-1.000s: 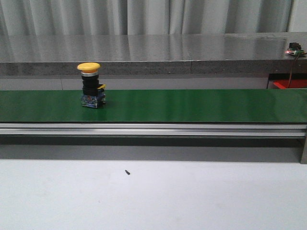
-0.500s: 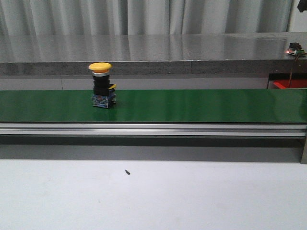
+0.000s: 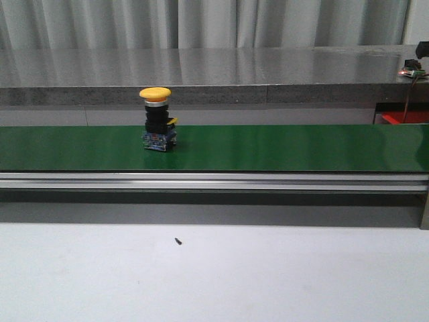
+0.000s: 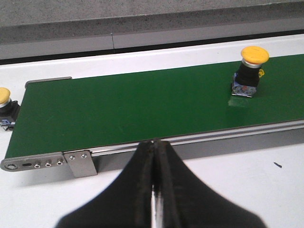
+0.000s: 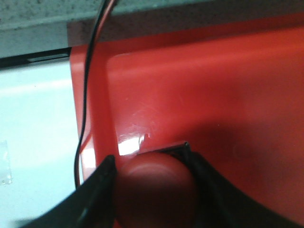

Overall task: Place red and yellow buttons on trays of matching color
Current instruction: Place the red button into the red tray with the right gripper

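My right claw is pinching a red button, its round cap filling the gap between the two dark fingers, and it hangs right over the red tray, near the tray's raised rim; whether the button touches the tray floor I cannot tell. A thin black cable runs across that rim beside the claw. My left claw is pressed together with nothing in it, its tips meeting in a single seam above the white tabletop, just short of the near rail of the green conveyor belt. Out on that belt a yellow button stands upright on its black body, left of the belt's middle in the front view. In the left wrist view a second yellow button sits on the tabletop just off the end of the belt, partly cut by the frame edge. A small dark screw lies on the tabletop in front of the conveyor. A corner of the red tray shows at the far right, beyond the belt.
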Tool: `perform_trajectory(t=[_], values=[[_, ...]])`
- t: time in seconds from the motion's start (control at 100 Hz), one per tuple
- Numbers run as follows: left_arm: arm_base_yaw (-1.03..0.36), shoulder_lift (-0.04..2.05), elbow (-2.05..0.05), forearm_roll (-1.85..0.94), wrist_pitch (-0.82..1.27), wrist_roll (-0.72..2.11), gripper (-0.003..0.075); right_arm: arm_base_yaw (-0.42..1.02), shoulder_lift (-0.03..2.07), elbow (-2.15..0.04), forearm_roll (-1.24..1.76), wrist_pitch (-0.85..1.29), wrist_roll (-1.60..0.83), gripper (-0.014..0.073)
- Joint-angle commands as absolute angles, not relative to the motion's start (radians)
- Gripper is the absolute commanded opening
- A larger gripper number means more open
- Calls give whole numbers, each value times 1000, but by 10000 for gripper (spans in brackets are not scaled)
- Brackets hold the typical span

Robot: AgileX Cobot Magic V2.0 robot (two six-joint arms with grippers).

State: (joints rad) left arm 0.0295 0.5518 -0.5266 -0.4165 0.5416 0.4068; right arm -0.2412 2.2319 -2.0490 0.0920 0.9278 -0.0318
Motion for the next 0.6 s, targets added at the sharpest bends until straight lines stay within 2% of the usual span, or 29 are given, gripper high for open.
perform_trajectory(t=[0.0, 0.51, 0.59], values=[[20, 554, -554, -441, 481, 409, -20, -246, 2179, -2082, 101, 869, -30, 190], [20, 554, -554, -441, 481, 409, -20, -246, 2234, -2082, 101, 854, -30, 190], [20, 554, -554, -441, 481, 409, -20, -246, 2234, -2082, 101, 854, -30, 214]])
